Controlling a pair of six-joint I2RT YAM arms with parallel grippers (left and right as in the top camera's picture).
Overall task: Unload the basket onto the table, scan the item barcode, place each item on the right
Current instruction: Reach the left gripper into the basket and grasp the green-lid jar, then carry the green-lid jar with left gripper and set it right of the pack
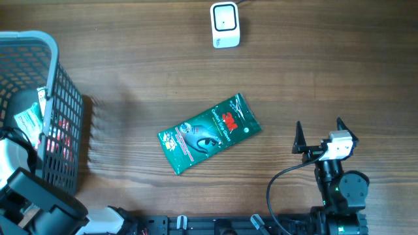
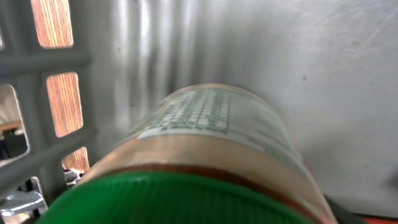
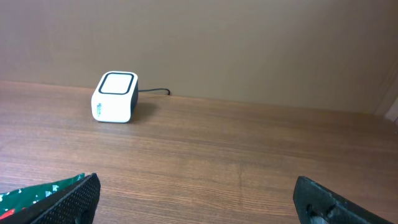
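A white barcode scanner (image 1: 225, 25) (image 3: 114, 97) stands at the table's far edge. On the middle of the table lies a flat green packet (image 1: 209, 132), its corner also showing in the right wrist view (image 3: 31, 191). My right gripper (image 1: 319, 124) (image 3: 199, 205) is open over bare wood, right of the packet, holding nothing. My left arm (image 1: 26, 189) reaches into the grey basket (image 1: 65, 117). The left wrist view is filled by a labelled bottle (image 2: 211, 130) with a green ribbed lid (image 2: 174, 199), standing upright on the basket floor. The left fingers are hidden.
The basket's lattice wall (image 2: 25, 68) rises just left of the bottle. Other small packets (image 1: 29, 121) lie inside the basket. The scanner's cable runs off the far edge.
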